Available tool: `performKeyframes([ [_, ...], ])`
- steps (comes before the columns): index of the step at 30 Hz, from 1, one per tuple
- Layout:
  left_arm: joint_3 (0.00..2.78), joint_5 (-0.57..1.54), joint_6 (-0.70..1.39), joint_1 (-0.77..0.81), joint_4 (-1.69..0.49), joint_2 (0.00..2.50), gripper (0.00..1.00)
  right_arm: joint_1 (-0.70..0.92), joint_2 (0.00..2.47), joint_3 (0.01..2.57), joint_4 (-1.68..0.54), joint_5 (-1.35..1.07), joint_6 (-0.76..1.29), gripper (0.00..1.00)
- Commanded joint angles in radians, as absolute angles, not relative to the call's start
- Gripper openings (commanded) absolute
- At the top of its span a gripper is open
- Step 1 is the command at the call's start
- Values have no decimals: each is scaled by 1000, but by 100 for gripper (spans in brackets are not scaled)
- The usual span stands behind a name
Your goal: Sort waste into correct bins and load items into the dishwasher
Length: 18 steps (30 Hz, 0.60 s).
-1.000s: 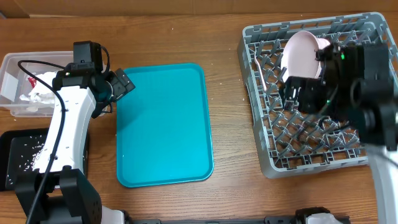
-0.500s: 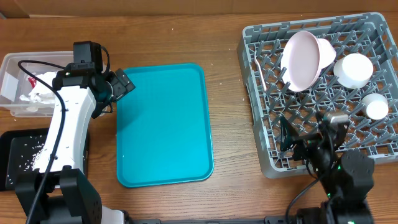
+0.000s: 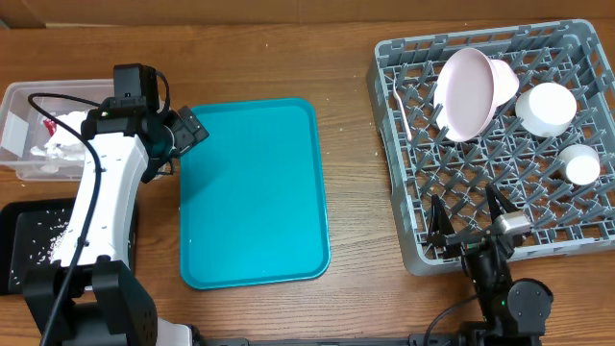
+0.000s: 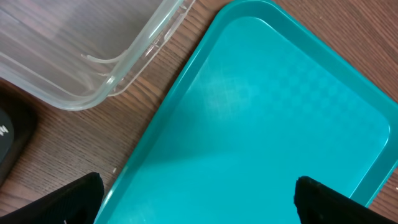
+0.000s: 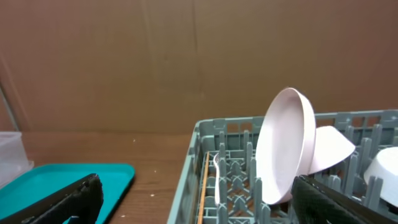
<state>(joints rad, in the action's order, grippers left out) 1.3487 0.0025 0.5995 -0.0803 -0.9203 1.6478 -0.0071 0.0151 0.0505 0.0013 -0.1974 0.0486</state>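
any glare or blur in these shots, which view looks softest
Overhead: sharp, evenly lit, no glare on the teal tray. Left wrist: a pale sheen on the tray's middle, bright streaks on the clear tub, left fingers dark and soft. Right wrist: softest up close, right fingers a dark blur, while the pink plate is crisp.

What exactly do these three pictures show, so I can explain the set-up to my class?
Two robot arms work at a wooden table. One picture looks straight down; the other two come from cameras on each wrist. On the table lie a teal tray, a clear tub with crumpled napkins, a black tray with crumbs, and a grey dish rack holding a pink plate, white bowls, a cup and a fork. The left gripper and right gripper are both open and hold nothing.
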Motion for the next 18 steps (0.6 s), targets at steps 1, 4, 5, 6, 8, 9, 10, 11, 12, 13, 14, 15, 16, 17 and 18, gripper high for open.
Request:
performKeyframes([
  [1,1355,-8,606,-80,-918,1648,100,-11,3,7,44,-135,44,100],
  [4,1355,-8,606,-80,-918,1648,100,-4,2,8,52,-70,44,100],
  [5,1355,-8,606,-80,-918,1648,100,-4,2,8,51,-51,44,100],
  [6,1355,-8,606,-80,-919,1648,100,-3,2,8,50,-41,44,100],
  [8,1355,-8,606,-80,-919,1648,100,1,2,8,35,-15,44,100],
  [9,1355,-8,606,-80,-918,1648,100,1,2,8,12,-20,44,100],
  [10,1355,-8,606,-80,-918,1648,100,1,2,8,-13,-25,44,100],
  [11,1355,-8,606,-80,-918,1648,100,1,2,8,-89,-35,45,100],
  [12,1355,-8,606,-80,-919,1648,100,1,3,8,-84,-34,43,100],
  [13,1355,-8,606,-80,-918,1648,100,1,3,8,-84,-34,44,100],
  [14,1355,-8,606,-80,-918,1648,100,1,3,8,-83,-35,44,100],
  [15,1355,-8,606,-80,-918,1648,100,1,3,8,-83,-35,44,100],
  [16,1355,-8,606,-80,-918,1648,100,1,3,8,-83,-35,44,100],
  [17,1355,-8,606,-80,-918,1648,100,1,3,8,-83,-35,44,100],
  [18,1355,-8,606,-80,-918,1648,100,1,3,8,-83,-35,44,100],
])
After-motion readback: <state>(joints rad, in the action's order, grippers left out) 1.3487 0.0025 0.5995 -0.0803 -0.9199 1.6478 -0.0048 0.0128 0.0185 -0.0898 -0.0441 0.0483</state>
